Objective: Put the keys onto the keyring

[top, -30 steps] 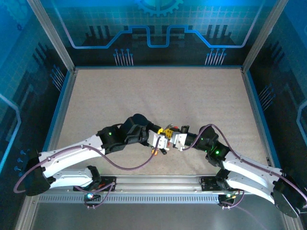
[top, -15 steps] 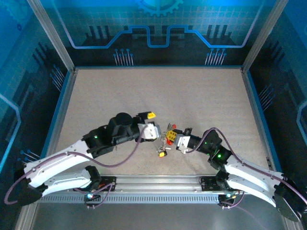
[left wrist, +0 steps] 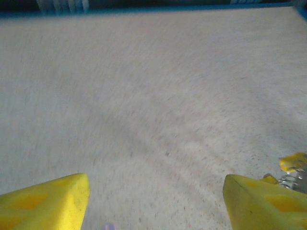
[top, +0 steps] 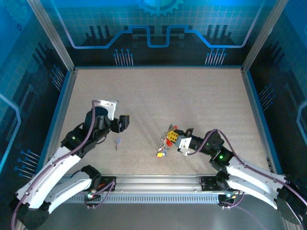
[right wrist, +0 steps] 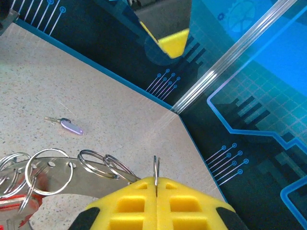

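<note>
Table (top: 158, 91) first: a mostly bare, sand-coloured top. My left gripper (left wrist: 156, 196) hangs left of centre in the overhead view, its yellow fingers (left wrist: 48, 201) spread wide with nothing between them. My right gripper (right wrist: 156, 184), lower right of centre, is pinched tight on the keyring (right wrist: 81, 184). Red and yellow keys (top: 161, 152) already fan from its rim. One pale purple key (top: 117, 142) lies loose on the table just below the left gripper, well apart from the ring. I judge that one is left to thread on.
</note>
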Robot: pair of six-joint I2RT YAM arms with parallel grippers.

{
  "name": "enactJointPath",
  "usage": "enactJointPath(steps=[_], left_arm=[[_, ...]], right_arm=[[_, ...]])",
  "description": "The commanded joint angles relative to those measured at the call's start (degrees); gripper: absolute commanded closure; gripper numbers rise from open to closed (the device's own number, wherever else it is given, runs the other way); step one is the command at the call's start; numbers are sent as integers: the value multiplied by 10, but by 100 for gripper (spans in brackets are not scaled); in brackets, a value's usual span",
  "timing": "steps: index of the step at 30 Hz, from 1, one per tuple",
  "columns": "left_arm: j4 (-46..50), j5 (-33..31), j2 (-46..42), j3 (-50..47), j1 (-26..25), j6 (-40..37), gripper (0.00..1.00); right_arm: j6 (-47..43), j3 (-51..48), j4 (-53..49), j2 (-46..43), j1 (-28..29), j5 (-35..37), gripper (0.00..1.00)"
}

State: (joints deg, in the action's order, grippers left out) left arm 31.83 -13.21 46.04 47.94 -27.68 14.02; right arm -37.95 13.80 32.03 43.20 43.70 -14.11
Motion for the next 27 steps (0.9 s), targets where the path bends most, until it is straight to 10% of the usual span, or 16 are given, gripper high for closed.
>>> enactJointPath(steps=[1, 9, 27], left_arm=[[109, 47, 36, 4, 56, 176, 25], [120, 175, 152, -28, 180, 242, 29], [46, 197, 295, -110, 182, 505, 71]], right_arm=[[-8, 15, -1, -16, -6, -9, 100], [-6, 4, -3, -46, -6, -26, 100], [-7, 6, -18, -50, -6, -26, 100]])
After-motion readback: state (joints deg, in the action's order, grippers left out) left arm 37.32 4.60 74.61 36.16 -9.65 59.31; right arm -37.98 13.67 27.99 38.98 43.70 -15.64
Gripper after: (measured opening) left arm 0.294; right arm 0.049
